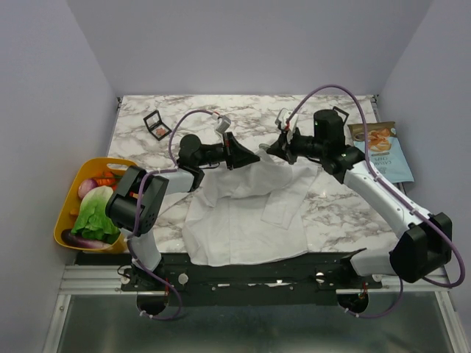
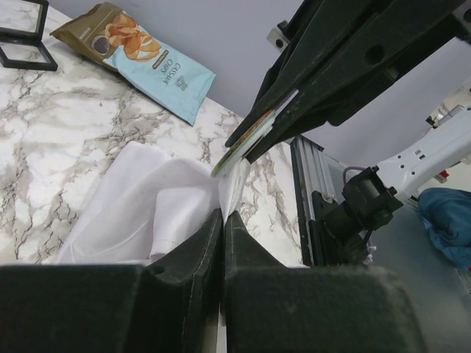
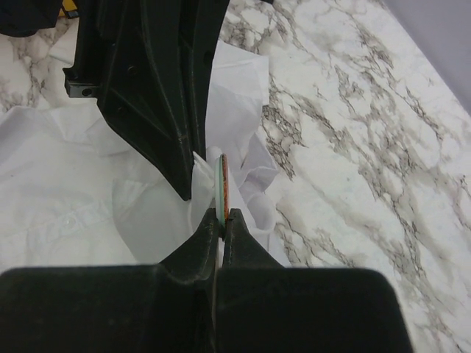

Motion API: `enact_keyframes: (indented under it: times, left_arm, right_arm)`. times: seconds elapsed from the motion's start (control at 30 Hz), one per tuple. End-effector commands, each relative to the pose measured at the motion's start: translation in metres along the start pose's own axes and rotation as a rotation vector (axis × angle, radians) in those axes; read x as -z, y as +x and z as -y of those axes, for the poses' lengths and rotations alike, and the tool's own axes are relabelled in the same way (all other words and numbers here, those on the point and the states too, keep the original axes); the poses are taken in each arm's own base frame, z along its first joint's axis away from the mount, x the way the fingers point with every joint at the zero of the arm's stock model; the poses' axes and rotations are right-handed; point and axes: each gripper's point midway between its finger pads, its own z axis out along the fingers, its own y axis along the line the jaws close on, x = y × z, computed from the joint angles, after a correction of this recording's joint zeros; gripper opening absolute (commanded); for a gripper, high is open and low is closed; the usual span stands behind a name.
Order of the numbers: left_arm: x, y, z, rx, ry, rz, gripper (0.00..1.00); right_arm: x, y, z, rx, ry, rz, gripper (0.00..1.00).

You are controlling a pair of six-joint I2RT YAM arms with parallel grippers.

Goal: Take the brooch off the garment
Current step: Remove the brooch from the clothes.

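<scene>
The white garment (image 1: 243,220) lies spread on the marble table, with its upper edge lifted between the two grippers. My left gripper (image 1: 252,157) is shut on a fold of that fabric (image 2: 176,195), which runs in between its fingertips (image 2: 223,215). My right gripper (image 3: 223,213) is shut on the brooch (image 3: 224,180). The brooch is a thin green and orange-red disc seen edge-on, and it still lies against the shirt cloth (image 3: 243,169). In the left wrist view the brooch (image 2: 241,145) sticks out from the right gripper's black fingers (image 2: 331,66). The two grippers face each other, tips a short gap apart.
A blue and brown snack bag (image 1: 383,151) lies at the right back. An open black makeup palette (image 1: 157,125) sits at the left back. A yellow basket (image 1: 65,220) holding vegetables stands at the table's left edge. The table's front edge runs just below the shirt hem.
</scene>
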Motion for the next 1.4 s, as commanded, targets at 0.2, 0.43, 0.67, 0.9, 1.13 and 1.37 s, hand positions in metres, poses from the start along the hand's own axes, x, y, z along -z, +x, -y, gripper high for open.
enact_keyframes:
  times: [0.2, 0.43, 0.67, 0.9, 1.13, 1.37]
  left_arm:
    - [-0.002, -0.014, 0.008, -0.058, 0.032, 0.011, 0.16]
    - [-0.001, -0.014, 0.007, -0.063, 0.020, 0.016, 0.17]
    - [-0.003, -0.009, 0.003, -0.091, -0.018, -0.009, 0.20]
    - [-0.007, 0.003, -0.001, -0.249, -0.123, -0.081, 0.26]
    - [-0.011, -0.002, -0.002, -0.378, -0.201, -0.125, 0.32]
    - [-0.019, 0.024, 0.011, -0.516, -0.167, -0.240, 0.32]
  right_arm:
    - [0.014, 0.052, 0.022, -0.066, 0.104, -0.360, 0.01]
    - [0.025, 0.074, 0.017, -0.099, 0.134, -0.512, 0.01]
    - [0.036, 0.079, 0.019, -0.103, 0.189, -0.657, 0.01]
    - [0.063, 0.092, 0.018, -0.167, 0.174, -0.918, 0.01]
    - [0.072, 0.123, -0.009, -0.231, 0.055, -1.052, 0.01]
    - [0.062, 0.124, -0.032, -0.313, -0.084, -1.041, 0.01]
